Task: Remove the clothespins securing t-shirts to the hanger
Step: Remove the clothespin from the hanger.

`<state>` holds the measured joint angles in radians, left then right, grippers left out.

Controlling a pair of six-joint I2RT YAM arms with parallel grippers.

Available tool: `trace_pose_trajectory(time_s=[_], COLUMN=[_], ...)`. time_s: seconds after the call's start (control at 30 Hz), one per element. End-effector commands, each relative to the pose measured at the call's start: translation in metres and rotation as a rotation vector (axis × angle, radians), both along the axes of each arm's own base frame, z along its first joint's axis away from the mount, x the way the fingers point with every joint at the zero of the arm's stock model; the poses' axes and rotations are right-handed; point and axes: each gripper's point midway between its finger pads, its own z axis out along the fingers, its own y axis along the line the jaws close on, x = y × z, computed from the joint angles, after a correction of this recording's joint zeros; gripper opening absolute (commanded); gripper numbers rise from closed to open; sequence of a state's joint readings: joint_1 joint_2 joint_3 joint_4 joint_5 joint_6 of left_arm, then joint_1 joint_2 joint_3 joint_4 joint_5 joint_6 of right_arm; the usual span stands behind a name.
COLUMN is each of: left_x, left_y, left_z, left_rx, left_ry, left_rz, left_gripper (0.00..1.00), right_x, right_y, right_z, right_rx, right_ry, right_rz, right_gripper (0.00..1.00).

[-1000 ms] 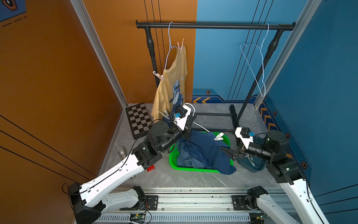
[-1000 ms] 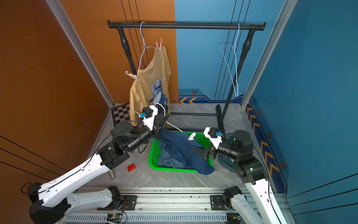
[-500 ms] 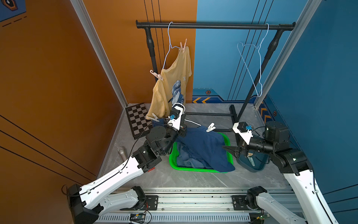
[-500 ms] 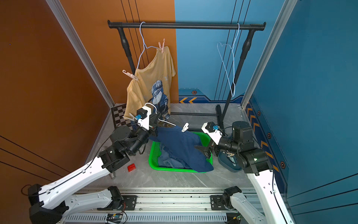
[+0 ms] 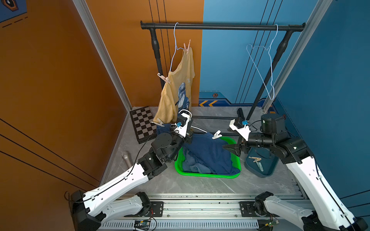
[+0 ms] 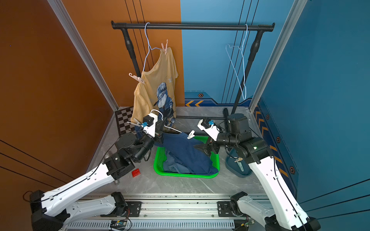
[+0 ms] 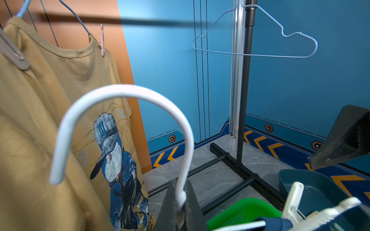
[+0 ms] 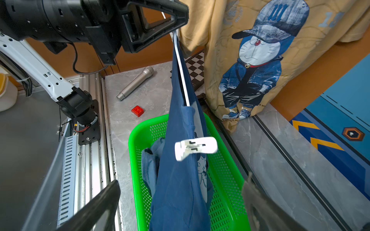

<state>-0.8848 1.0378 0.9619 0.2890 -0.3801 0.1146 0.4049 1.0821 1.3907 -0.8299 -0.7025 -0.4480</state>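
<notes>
My left gripper [image 7: 181,197] is clamped shut on the neck of the white hanger [image 7: 124,90], just under its hook, holding it above the green basket [image 5: 206,176]. The navy t-shirt [image 5: 210,152] drapes from that hanger. Its lower part is down in the basket, over the slate-blue t-shirt [image 5: 191,167] crumpled inside. One white clothespin [image 8: 195,148] bites the navy cloth onto the hanger arm at the end toward my right side; in both top views it sticks up near the basket's far rim. My right gripper [image 8: 183,180] stands wide, jaws well apart, pointed at that clothespin from near by, not touching, holding nothing. A pale clip [image 5: 159,122] shows near the hanger's other end, by the hem of the yellow t-shirt [image 5: 176,90]; cannot tell what it grips. The yellow t-shirt hangs behind on a blue wire hanger [image 7: 22,10] from the black rail [image 5: 220,26]. It is pinned by a pink clothespin [image 5: 187,47] up by the hook and a second pink clothespin [image 5: 164,78] on the low shoulder. A teal tray [image 5: 260,174] sits beside the basket under my right arm, with loose clothespins [image 5: 255,159] in it.
</notes>
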Motion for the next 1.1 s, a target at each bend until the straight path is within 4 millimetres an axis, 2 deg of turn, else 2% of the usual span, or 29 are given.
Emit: trace_pose_trajectory(time_s=[0.0, 0.17, 0.33, 0.77, 1.07], left_x=[-0.008, -0.008, -0.009, -0.011, -0.012], left_y=[0.001, 0.000, 0.000, 0.004, 0.001], left_z=[0.015, 0.018, 0.019, 0.022, 0.018], left_rx=[-0.051, -0.058, -0.060, -0.069, -0.070], left_ry=[-0.043, -0.046, -0.046, -0.051, -0.042], left_rz=[-0.023, -0.031, -0.030, -0.025, -0.032], left_gripper=[0.00, 0.00, 0.00, 0.00, 0.00], right_x=[0.004, 0.015, 0.017, 0.019, 0.020], right_y=[0.007, 0.018, 0.031, 0.031, 0.029], right_z=[0.000, -0.001, 0.000, -0.007, -0.001], right_rx=[-0.016, -0.008, -0.010, -0.057, -0.068], right_ry=[0.027, 0.063, 0.074, 0.063, 0.031], right_rz=[0.013, 0.044, 0.088, 0.080, 0.078], right_gripper=[0.94, 0.92, 0.85, 0.46, 0.28])
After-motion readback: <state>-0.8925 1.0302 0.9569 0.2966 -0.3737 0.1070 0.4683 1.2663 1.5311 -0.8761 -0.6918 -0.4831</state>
